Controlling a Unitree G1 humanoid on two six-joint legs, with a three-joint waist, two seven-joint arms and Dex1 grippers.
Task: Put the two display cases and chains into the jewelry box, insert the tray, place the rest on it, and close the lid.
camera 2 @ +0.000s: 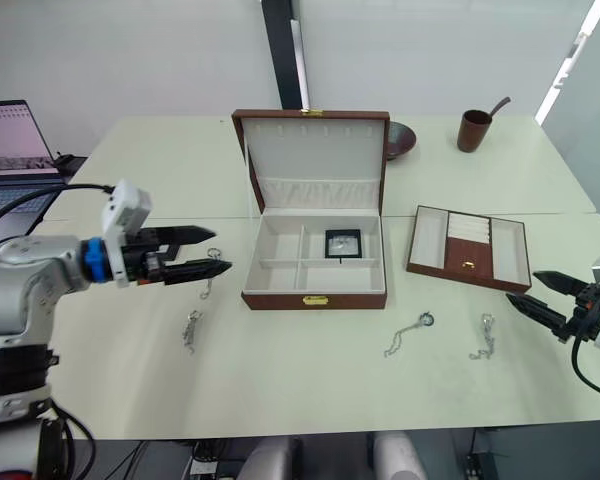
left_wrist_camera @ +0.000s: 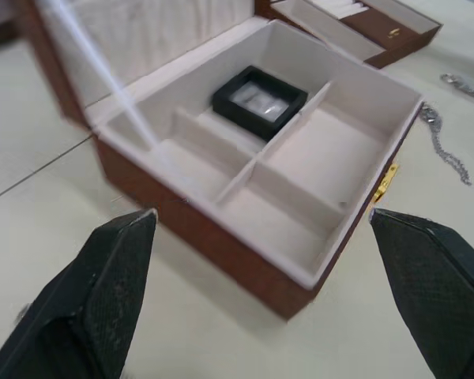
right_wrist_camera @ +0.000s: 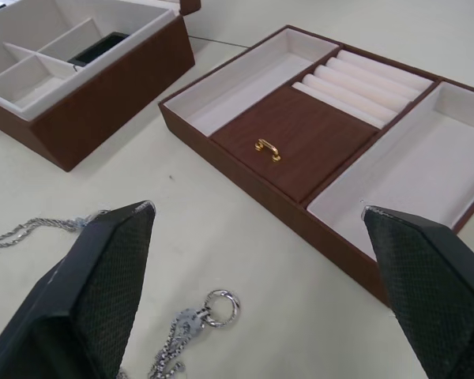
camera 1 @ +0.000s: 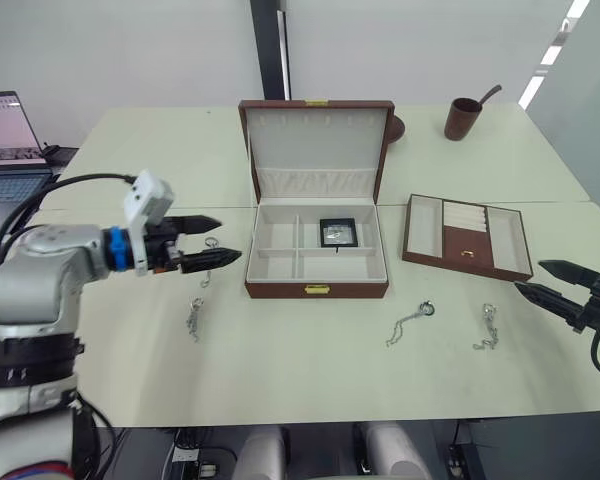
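Observation:
The brown jewelry box [camera 1: 317, 290] stands open at the table's middle, its lid [camera 1: 317, 140] upright. One black display case [camera 1: 338, 233] lies in its back right compartment. The brown tray [camera 1: 466, 236] sits on the table to the box's right. Chains lie on the table: one at front left [camera 1: 193, 318], a small one [camera 1: 207, 268] just below my left fingertips, and two in front right [camera 1: 412, 322] [camera 1: 487, 327]. My left gripper [camera 1: 230, 238] hovers open and empty left of the box. My right gripper [camera 1: 529, 276] is open and empty, right of the tray and the nearest chain [right_wrist_camera: 189, 332].
A laptop [camera 1: 5, 140] stands at the far left off the table. A brown cup [camera 1: 463, 117] with a spoon is at the back right. A dark bowl [camera 1: 394, 128] sits behind the lid. The table's front edge runs close below the chains.

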